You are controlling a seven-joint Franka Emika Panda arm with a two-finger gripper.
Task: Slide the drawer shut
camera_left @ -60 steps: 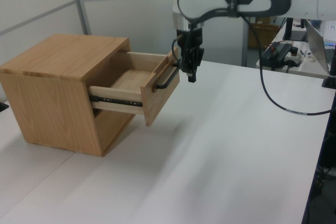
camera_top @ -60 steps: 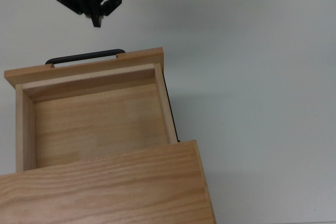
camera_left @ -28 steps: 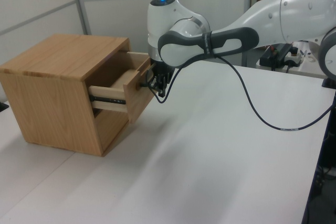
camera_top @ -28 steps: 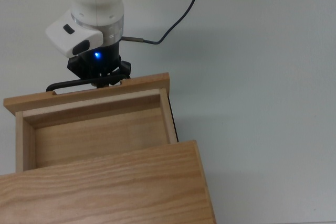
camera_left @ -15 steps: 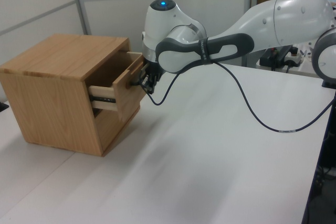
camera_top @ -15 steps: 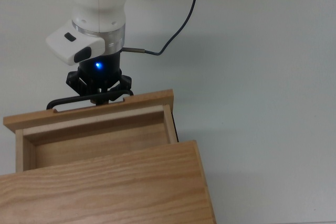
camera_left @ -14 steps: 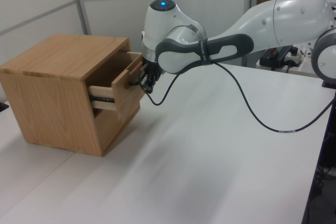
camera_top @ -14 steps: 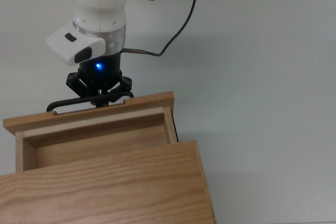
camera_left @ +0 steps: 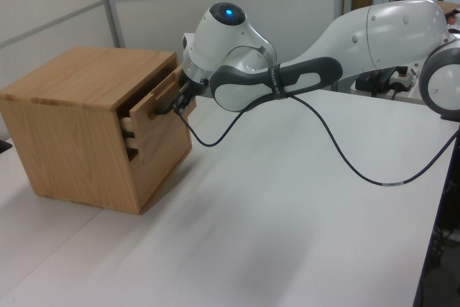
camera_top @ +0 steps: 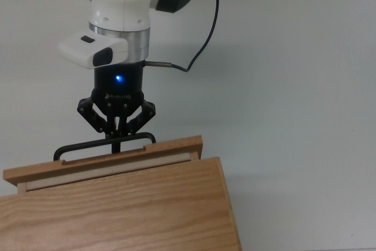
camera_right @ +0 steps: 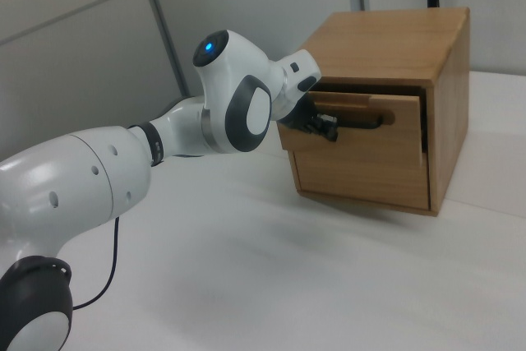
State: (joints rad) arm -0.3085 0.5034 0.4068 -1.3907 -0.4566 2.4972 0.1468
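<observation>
We see the arm (camera_left: 374, 30) stretched level toward the cabinet (camera_left: 79, 106). Its gripper (camera_top: 117, 138), fingers pinched together and grasping nothing, presses the handle (camera_top: 88, 145) of the nearly shut drawer (camera_top: 106, 160).

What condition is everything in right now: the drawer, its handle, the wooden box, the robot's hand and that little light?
drawer: almost shut, only a narrow strip sticks out of the cabinet.
handle: black bar, intact, fingertips touching it.
cabinet: upright on the table.
hand: fingers together, tips pressed against the handle, pushing.
light: lit blue.
cable: hanging slack from the arm.
</observation>
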